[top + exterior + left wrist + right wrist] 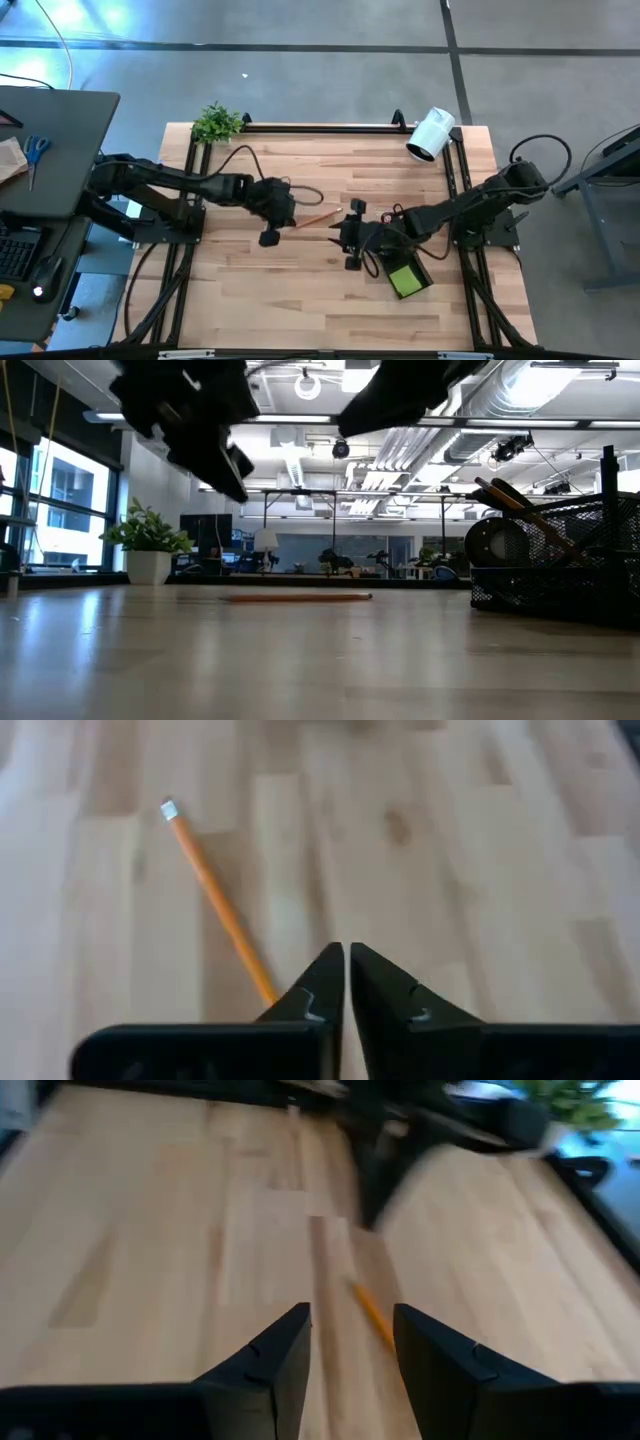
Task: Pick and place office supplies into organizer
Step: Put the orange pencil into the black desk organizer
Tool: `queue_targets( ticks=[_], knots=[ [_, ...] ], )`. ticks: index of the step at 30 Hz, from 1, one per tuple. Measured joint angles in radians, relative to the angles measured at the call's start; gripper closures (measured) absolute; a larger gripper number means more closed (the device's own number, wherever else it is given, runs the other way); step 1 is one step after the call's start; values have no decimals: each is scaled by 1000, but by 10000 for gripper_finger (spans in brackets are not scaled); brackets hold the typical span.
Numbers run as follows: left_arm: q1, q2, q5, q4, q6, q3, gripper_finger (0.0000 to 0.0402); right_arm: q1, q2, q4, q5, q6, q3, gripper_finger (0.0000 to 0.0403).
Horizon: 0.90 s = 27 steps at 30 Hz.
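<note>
The orange pencil lies flat on the wooden table between my two grippers, and it also shows as a thin line in the low view. My left gripper hovers just left of it, fingers shut, with the pencil running away past the fingertips. My right gripper hovers just right of it and is open, looking along the pencil. The black mesh organizer stands under the right arm and holds a lime-green sticky-note pad. In the low view the organizer also holds dark pens and a round dark piece.
A white cylindrical camera and a small green plant stand at the table's far edge. A black frame runs around the table. Blue-handled scissors lie on a side desk to the left. Bare wood lies toward the near edge.
</note>
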Motion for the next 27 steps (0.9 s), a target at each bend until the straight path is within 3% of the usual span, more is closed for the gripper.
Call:
queue_targets(
  ticks=[4, 10, 14, 19, 27],
  knots=[
    [81, 35, -6, 86, -31, -33, 340, -15, 0, 28, -90, -3, 0, 265],
    [132, 136, -71, 142, -102, -41, 235, 19, 0, 24, -100, -3, 0, 265],
    [128, 218, -91, 140, -123, -42, 197, 50, 0, 19, -91, -5, 0, 265],
    [129, 290, -166, 138, -122, -42, 202, 73, 0, 9, -43, -6, 0, 265],
    [129, 311, -235, 128, -111, -41, 285, 71, 0, 10, -29, -6, 0, 265]
  ],
)
